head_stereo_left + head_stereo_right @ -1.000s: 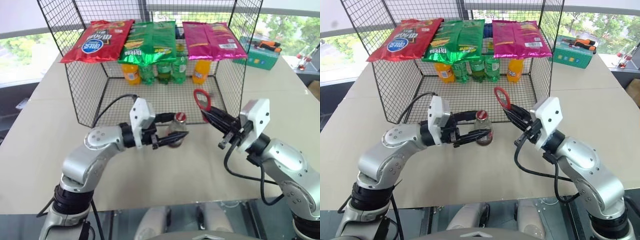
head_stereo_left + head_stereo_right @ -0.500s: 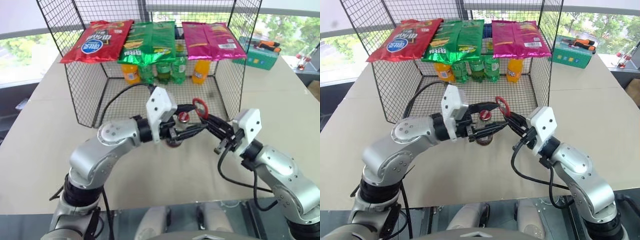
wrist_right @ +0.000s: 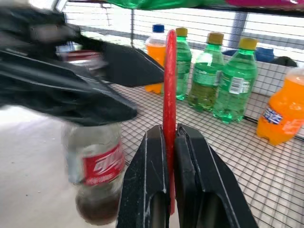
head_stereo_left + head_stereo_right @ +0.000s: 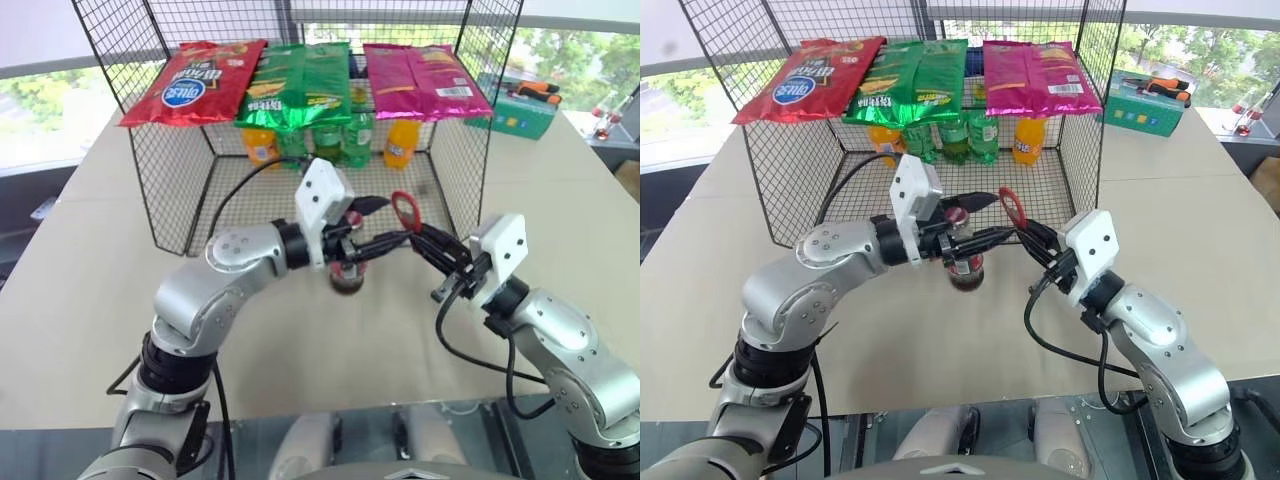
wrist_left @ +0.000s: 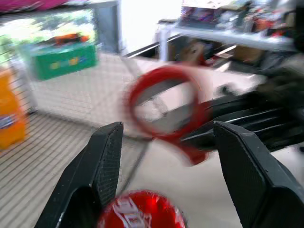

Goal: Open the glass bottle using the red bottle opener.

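left eye view: beige table (image 4: 90,300), windows behind.

Both arms are smooth silver shells with black joint rings, white boxy camera housings on the wrists, loose black cables looping off them, and textured black fingers (image 5: 107,161).

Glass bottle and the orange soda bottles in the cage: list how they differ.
The glass bottle is clear with dark cola low down and a red label; the orange soda bottles are filled with orange drink. The glass bottle stands on the table in front of the wire cage; the orange soda bottles stand inside it. All are upright.
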Controlling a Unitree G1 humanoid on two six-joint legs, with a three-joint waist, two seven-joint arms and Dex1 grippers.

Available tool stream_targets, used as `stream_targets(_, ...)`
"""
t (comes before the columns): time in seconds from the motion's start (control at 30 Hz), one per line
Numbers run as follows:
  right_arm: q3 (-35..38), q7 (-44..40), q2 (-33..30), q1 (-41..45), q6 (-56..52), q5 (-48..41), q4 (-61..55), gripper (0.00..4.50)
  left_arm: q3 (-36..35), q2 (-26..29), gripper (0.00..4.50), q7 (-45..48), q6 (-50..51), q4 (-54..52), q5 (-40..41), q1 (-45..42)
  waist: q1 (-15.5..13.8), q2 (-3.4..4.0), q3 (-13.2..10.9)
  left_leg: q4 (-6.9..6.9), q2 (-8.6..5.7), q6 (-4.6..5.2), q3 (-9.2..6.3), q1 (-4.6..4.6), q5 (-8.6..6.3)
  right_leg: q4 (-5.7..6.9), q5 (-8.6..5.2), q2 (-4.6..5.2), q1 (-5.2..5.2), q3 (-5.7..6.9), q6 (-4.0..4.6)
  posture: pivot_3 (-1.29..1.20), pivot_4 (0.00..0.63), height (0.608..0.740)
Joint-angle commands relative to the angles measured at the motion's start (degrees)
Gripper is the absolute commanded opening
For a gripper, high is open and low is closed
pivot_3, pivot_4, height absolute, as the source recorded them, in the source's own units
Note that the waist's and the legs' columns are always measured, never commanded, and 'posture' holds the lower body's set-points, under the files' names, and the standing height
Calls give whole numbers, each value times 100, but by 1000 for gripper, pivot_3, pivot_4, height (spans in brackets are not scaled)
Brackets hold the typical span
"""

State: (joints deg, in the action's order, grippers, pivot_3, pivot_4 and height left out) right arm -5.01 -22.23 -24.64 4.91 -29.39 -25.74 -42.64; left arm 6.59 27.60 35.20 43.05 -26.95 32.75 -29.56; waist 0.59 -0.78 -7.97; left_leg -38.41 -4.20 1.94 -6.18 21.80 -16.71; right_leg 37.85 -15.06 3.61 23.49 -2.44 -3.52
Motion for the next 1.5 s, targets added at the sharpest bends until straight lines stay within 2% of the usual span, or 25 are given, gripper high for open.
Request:
stream_targets(0.03,62,-48,2,42,38,-78,-272,0,-410,-16,3045,56,-322,-77,94,119,0,0,0,0,0,0,0,1,0,-1,0,1,2,0,0,0,150,740)
stream_targets(0.27,114,-60,-15,12,16,-119,-288,0,-906,107,3045,807,-907,1154,174,-304,-9,0,0,-1,0,0,0,0,0,-1,0,1,4,3,0,0,150,740)
stream_targets(0.4,126,-71,-16,26,15,-133,-270,0,-997,231,3045,1122,-1104,1453,147,-295,11,0,0,-1,-1,0,0,1,0,-1,0,0,6,3,0,0,150,740)
stream_targets(0.67,132,-115,-5,51,35,-129,-187,0,-959,301,3045,1660,-1264,1187,335,117,10,0,0,3,-1,0,0,6,0,-6,0,4,12,1,0,0,150,740)
stream_targets(1.5,229,-24,-8,179,-179,-234,-279,0,-744,556,3045,1964,-1070,1000,322,276,7,0,0,2,0,0,0,5,0,-3,0,4,11,1,0,0,150,740)
